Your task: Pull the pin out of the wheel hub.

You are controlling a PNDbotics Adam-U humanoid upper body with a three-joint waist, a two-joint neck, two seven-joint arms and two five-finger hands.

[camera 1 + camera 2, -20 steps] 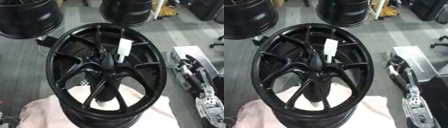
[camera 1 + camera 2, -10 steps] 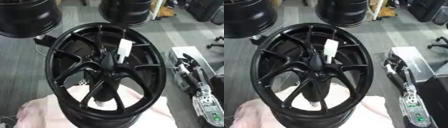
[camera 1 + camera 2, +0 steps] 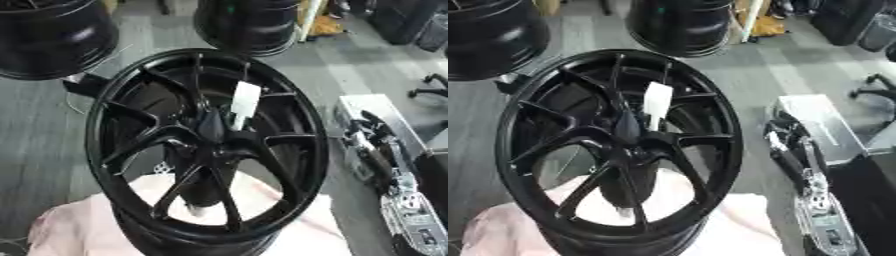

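- Wheel hub (image 3: 206, 150): a black multi-spoke rim at the centre of both views, its open face turned up toward the camera and tilted a little. Its lower edge rests on a pale pink cloth (image 3: 70, 227) spread beneath it.
- Pin (image 3: 213, 127): a dark, tapered piece standing at the middle of the hub, where the spokes meet. Its long axis appears to run along the hub's axle line, with the narrow end pointing up and out of the face, toward the viewer. It is black against black, so its exact outline cannot be told.
- White tag (image 3: 244, 101): a pale strip just beside the pin, up and to its right, lying across the spokes. Whether it is tied to the pin cannot be told.
- Right side: a grey case (image 3: 820, 120) on the floor, with dark and silver machinery (image 3: 807, 172) in front of it. Dark fingers can be made out there.
- Hands: the right hand is that machinery at the right, its fingers open; the left hand cannot be made out in either view, so its state and which is nearer the pin cannot be told. By judgement, the pull should follow the pin's axis, outward from the hub face.
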